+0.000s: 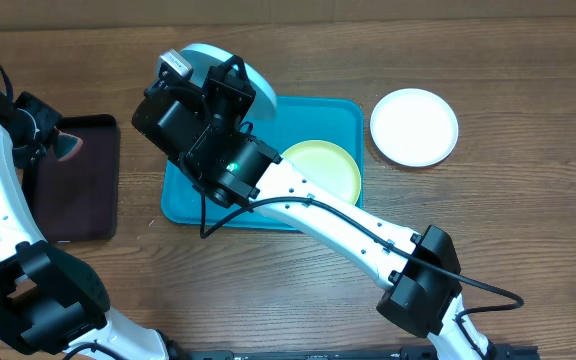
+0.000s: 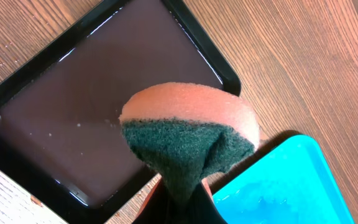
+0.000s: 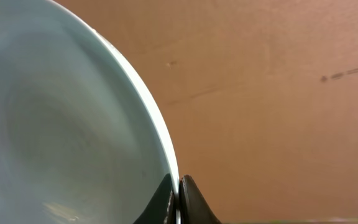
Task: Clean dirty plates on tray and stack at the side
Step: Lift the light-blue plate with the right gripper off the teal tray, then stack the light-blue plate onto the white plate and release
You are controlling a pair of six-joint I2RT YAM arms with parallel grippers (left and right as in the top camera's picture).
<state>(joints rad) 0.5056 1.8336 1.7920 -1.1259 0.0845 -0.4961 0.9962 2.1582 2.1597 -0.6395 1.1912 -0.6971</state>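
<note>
Right gripper (image 3: 179,191): fingers pinched tight on the rim of the light blue plate (image 3: 61,124), no gap showing. Plate held off the surface, tilted, over the far left corner of the turquoise tray (image 1: 318,112). Right arm reaches long across the table from its base, gripper pointing nearly level at the plate.

Left gripper (image 2: 179,210): clamped on a sponge (image 2: 191,134), orange top, green scrub face. It hangs over the far end of the dark tray (image 2: 73,124), which looks wet.

Progress, as judged:
- White plate (image 1: 414,126) lies on the table just beside the turquoise tray, no smears visible; likely done.
- Yellow-green plate (image 1: 323,170) lies on the tray, not yet handled.
- Blue plate in hand, sponge well apart from it; scrubbing looks pending.
- No stack yet; roughly a third through.
</note>
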